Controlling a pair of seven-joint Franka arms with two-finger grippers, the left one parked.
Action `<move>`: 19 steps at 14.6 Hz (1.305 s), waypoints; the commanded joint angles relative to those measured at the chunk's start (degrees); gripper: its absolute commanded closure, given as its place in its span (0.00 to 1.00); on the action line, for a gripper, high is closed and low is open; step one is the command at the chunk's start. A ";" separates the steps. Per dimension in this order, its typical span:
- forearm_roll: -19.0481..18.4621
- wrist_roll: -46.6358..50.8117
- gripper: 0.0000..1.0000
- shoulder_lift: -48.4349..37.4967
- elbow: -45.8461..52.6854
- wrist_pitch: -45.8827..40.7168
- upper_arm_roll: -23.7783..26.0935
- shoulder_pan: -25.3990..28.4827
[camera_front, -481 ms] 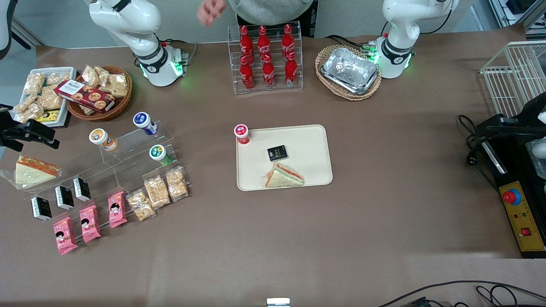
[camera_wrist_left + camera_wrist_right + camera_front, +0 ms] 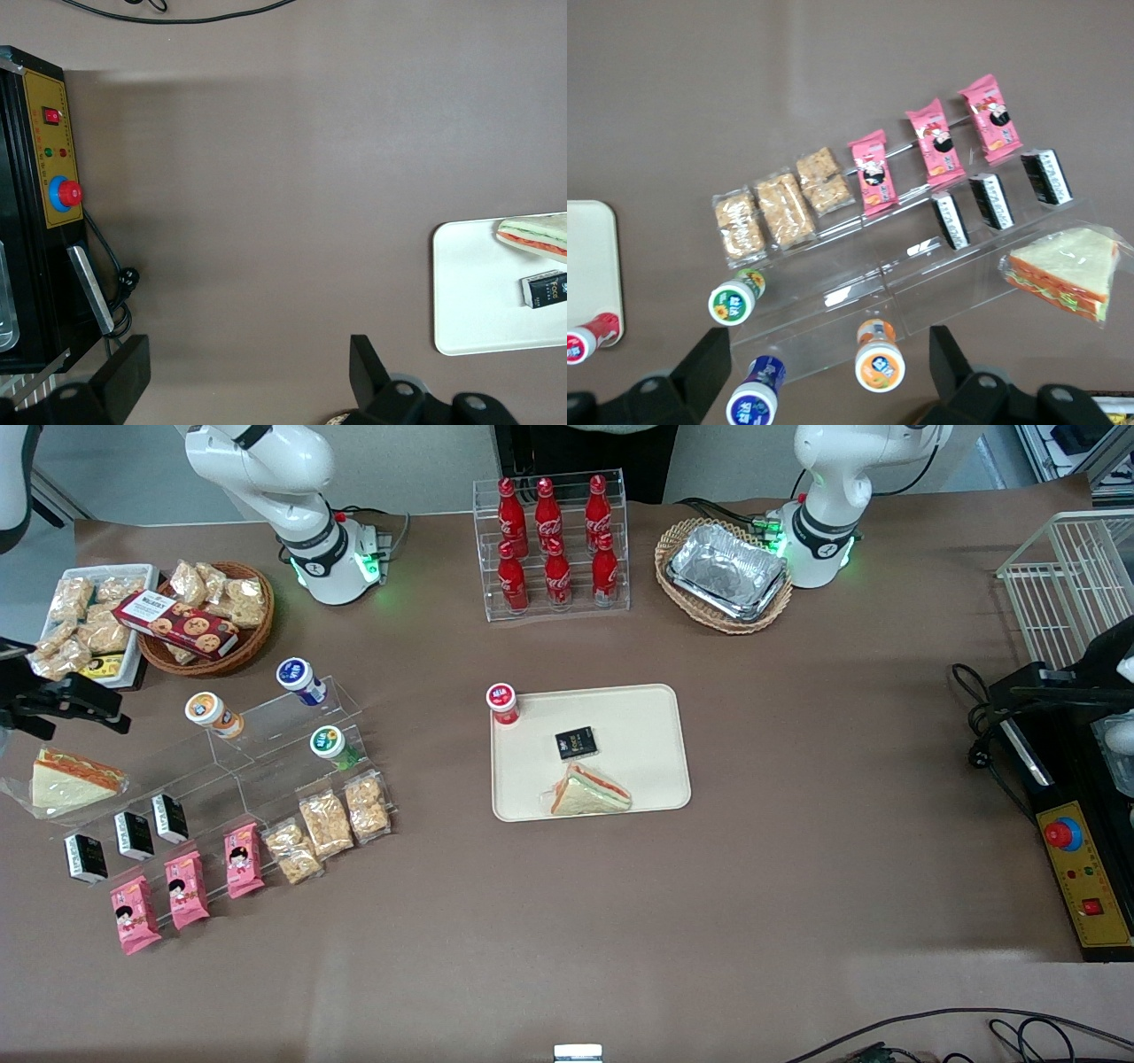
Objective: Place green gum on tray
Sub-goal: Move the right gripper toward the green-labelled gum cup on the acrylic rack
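Front view: a table of snacks, the working arm parked high at its own end.
Tray: beige, mid-table, carrying a sandwich, a black packet and a red gum bottle at one corner.
Clear stepped stand: holds three bottles.
Gripper: fingers spread wide, holding nothing, well apart from the stand.
Green gum: on the stand's lower step, nearer the camera than the blue bottle.
Risk: close neighbours, including the orange bottle, invite a wrong pick; a tilted bottle could slip off the clear step.
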State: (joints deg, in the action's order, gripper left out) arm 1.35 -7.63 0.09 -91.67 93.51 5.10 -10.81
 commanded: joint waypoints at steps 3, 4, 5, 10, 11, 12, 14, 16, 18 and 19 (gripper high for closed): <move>0.23 18.32 0.00 -3.86 -2.02 -3.77 0.79 11.40; 0.32 20.10 0.00 -4.65 -3.15 -3.78 0.79 13.69; 0.23 21.42 0.00 -5.88 -4.81 -3.69 0.79 15.88; 0.14 23.46 0.00 -7.82 -8.51 -3.52 0.70 18.11; 0.14 23.28 0.00 -8.43 -9.74 -2.99 0.70 18.10; 0.14 23.02 0.00 -9.05 -10.80 -2.46 0.70 18.10; 0.14 22.31 0.00 -10.28 -13.34 -0.62 0.61 18.10; 0.14 21.96 0.00 -12.29 -17.55 2.53 0.35 18.10; 0.14 20.56 0.00 -13.88 -22.04 6.14 0.26 18.02; 0.14 20.47 0.00 -13.97 -23.97 8.07 0.26 18.02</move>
State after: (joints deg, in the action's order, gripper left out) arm 1.31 14.70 -9.93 -107.38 95.57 5.63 7.47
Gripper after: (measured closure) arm 0.000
